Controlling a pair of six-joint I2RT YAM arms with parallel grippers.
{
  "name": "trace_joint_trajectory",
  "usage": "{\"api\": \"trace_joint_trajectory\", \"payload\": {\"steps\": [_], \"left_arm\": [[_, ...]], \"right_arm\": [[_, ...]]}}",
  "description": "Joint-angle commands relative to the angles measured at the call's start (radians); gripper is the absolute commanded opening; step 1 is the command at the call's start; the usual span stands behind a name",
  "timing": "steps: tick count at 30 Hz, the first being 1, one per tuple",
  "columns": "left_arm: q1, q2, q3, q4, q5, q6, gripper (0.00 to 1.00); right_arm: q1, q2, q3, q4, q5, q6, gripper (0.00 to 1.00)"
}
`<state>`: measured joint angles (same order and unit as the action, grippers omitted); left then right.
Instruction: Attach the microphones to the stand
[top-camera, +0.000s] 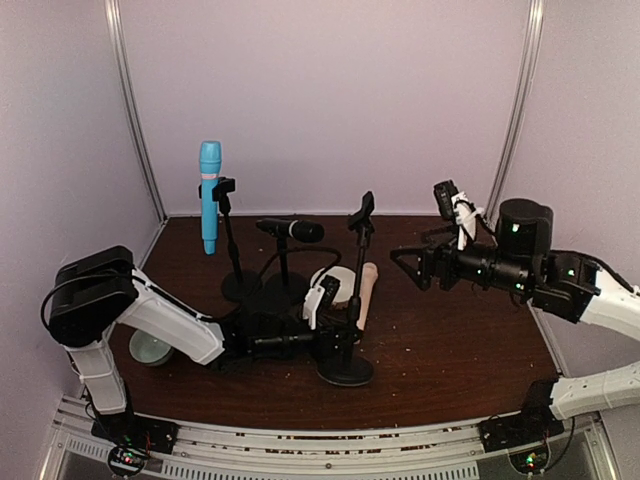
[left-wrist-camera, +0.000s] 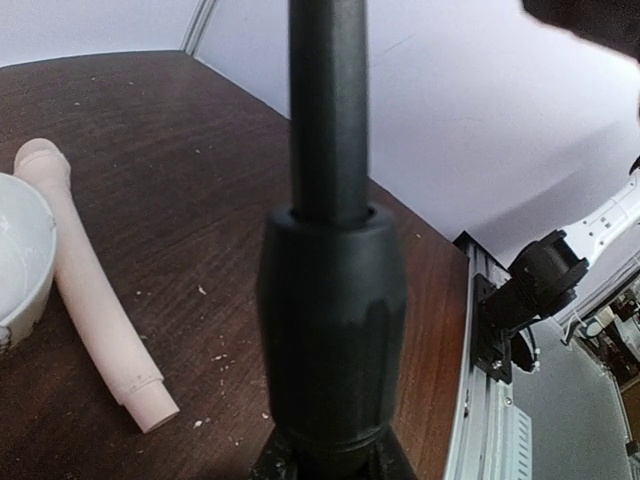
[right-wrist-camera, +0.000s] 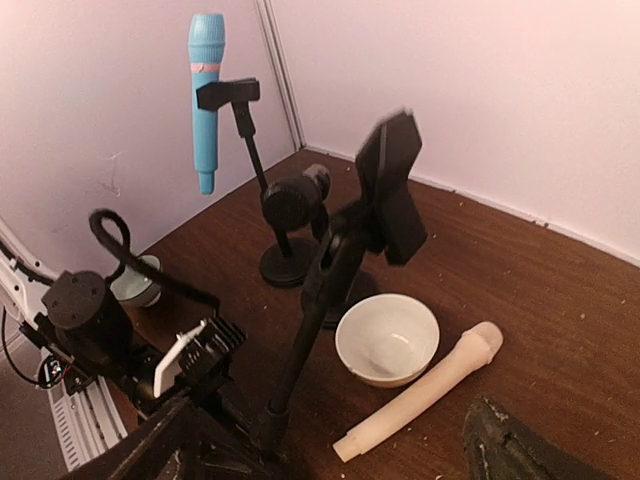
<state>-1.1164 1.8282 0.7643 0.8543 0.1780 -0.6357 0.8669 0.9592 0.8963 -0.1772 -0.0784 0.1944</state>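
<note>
Overhead looks from behind; left wrist hugs stand (left-wrist-camera: 330, 300); wrists share cream microphone (right-wrist-camera: 415, 395).

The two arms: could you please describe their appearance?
Both arms are white shells with bulky black joint housings. The left arm has a black cable looping by its shoulder; the right arm shows small green lights on its joints. The left end effector and right end effector are black.

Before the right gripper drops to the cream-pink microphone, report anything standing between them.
Nothing visible does. The right gripper hangs open above the cream-pink microphone, lying uncovered on the table. The white bowl sits close beside it and the near stand rises next to both, neither across the path.
</note>
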Motion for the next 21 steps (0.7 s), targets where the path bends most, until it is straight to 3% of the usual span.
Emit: {"api": "trace_joint_trajectory", "payload": {"steps": [1,13,21], "left_arm": [[0.000,0.026,0.023,0.211,0.075,-0.028,0.00],[0.000,0.038,0.018,0.255,0.097,-0.040,0.00],[0.000,0.062,0.013,0.275,0.089,-0.053,0.00]], "right_arm": [[-0.006,0.013,-0.177,0.219,-0.115,0.069,0.92],[-0.006,0.272,-0.230,0.571,-0.321,0.159,0.91],[-0.006,0.359,-0.223,0.646,-0.420,0.225,0.86]]}}
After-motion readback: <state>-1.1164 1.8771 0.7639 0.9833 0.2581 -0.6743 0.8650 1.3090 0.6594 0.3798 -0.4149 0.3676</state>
